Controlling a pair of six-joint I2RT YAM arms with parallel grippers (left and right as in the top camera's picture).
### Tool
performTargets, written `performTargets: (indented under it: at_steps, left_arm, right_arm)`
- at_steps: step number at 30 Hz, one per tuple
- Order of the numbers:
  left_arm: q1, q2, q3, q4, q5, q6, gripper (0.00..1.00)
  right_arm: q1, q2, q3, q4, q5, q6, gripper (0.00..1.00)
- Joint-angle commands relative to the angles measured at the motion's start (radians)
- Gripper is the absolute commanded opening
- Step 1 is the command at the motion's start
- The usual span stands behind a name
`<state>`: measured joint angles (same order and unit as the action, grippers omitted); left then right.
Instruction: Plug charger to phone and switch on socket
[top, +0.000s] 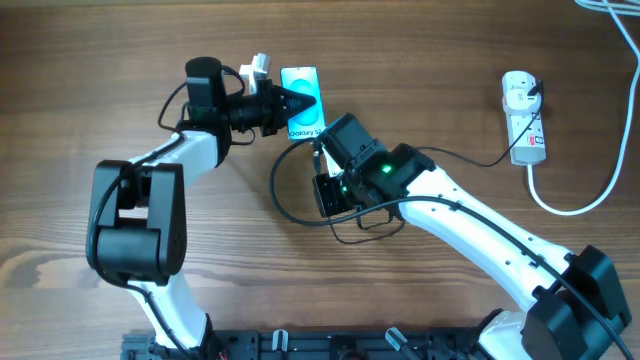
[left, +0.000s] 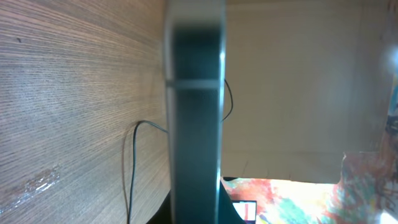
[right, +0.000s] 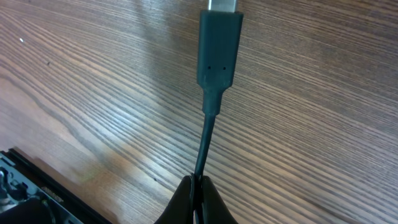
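Note:
The phone (top: 302, 82) with its teal screen is at the back centre of the table, held flat by my left gripper (top: 298, 104), which is shut on it. In the left wrist view the phone (left: 196, 112) shows edge-on between the dark jaws (left: 195, 208). My right gripper (top: 319, 150) is just below the phone's lower end and is shut on the black charger cable (top: 470, 160). In the right wrist view the fingers (right: 198, 186) pinch the cable just behind its connector (right: 219, 50), whose metal tip points away. The white socket (top: 524, 125) lies at the far right with the black plug in it.
A thicker white cable (top: 590, 200) loops from the socket toward the right edge. The black cable makes a slack loop (top: 290, 205) on the wood below the grippers. The black rail (top: 300, 345) runs along the front edge.

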<state>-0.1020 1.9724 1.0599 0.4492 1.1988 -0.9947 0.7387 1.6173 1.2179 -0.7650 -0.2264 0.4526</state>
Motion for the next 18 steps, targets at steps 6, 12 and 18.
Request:
performTargets:
  at_steps: [6,12,18]
  left_arm:
    - [-0.039,0.002,0.019,-0.008,-0.011,0.074,0.04]
    - [-0.054,0.002,0.019,-0.012,-0.023,0.076,0.04]
    - [-0.054,0.002,0.019,-0.012,-0.023,0.076,0.04]
  right_arm:
    - [0.001,0.012,0.031,-0.022,0.023,0.019,0.04]
    - [0.001,0.012,0.032,-0.03,0.026,0.022,0.05]
    - [0.001,0.012,0.031,-0.031,0.058,0.048,0.05]
